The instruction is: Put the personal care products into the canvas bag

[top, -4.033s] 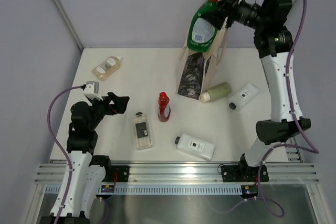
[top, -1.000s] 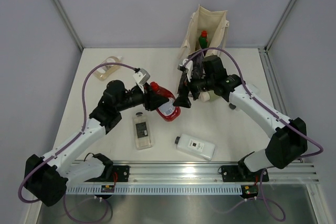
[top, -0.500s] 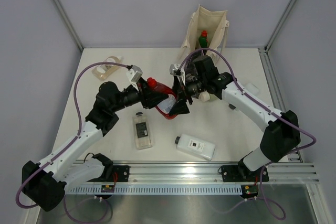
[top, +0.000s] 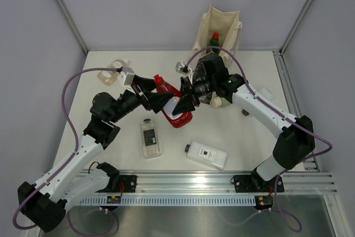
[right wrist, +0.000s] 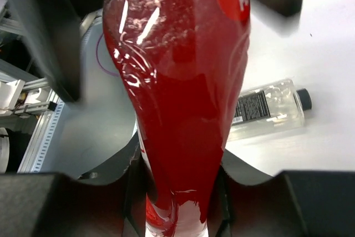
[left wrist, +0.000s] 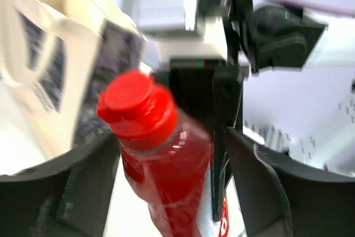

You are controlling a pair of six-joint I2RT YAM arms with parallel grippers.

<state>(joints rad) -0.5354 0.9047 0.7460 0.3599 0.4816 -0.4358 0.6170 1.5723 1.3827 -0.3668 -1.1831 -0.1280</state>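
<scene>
The red bottle [top: 173,107] with its red cap hangs in the air above the table's middle. My right gripper [top: 183,105] is shut on the red bottle [right wrist: 177,81] low on its body, both jaws pressed against it [right wrist: 180,192]. My left gripper [top: 158,97] stands open around the capped end [left wrist: 161,165], with a gap on each side of the bottle. The canvas bag [top: 222,26] stands upright at the back, with the dark green red-capped bottle [top: 214,41] inside. The clear rectangular bottle [top: 150,137] and a flat white bottle [top: 206,155] lie near the front.
A peach bottle [top: 111,73] lies at the back left, partly behind the left arm's cable. A pale green cylinder [top: 217,101] and a second white bottle [top: 266,92] lie right of the bag's base, partly hidden by the right arm.
My right gripper has shut on the red bottle, and my left gripper has opened off it. The bottle was lifted off the table, and both wrists moved far towards the middle.
</scene>
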